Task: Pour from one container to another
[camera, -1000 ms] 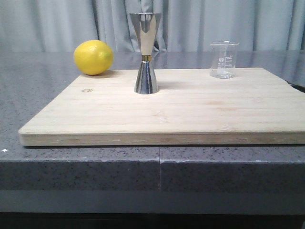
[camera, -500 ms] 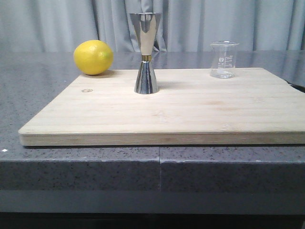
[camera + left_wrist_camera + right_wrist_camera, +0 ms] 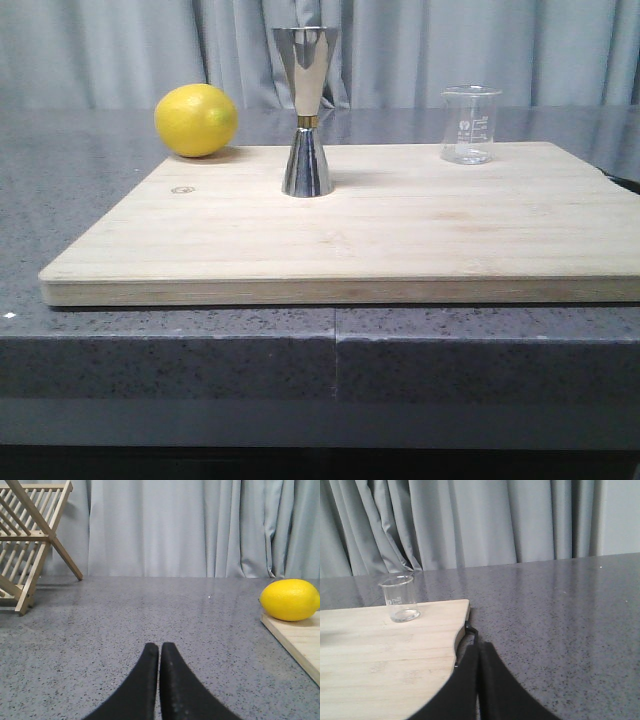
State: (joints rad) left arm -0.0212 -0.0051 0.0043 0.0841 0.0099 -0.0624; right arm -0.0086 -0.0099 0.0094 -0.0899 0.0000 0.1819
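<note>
- Grey speckled countertop (image 3: 80,200) is carrying everything; pale pleated curtain (image 3: 450,50) is hanging behind it.
- Wooden cutting board (image 3: 400,230) is lying flat on the countertop, taking up most of the front view.
- Wooden slatted rack (image 3: 30,535) is standing on the countertop, showing only in the left wrist view, well apart from the board.
- Steel jigger (image 3: 306,110) is standing upright on the board, toward its far edge, gold band at its waist; nothing is touching it.
- Lemon (image 3: 196,120) is sitting at the board's far left corner, left of the jigger and apart from it.
- Glass beaker (image 3: 470,124) is standing upright near the board's far right edge, well apart from the jigger; whether it contains liquid cannot be told.
- Left gripper (image 3: 159,647) is sitting low over bare countertop, black fingers pressed together, grasping nothing.
- Right gripper (image 3: 479,647) is sitting by the board's right edge, fingers likewise closed on nothing, the beaker ahead of it and apart.
</note>
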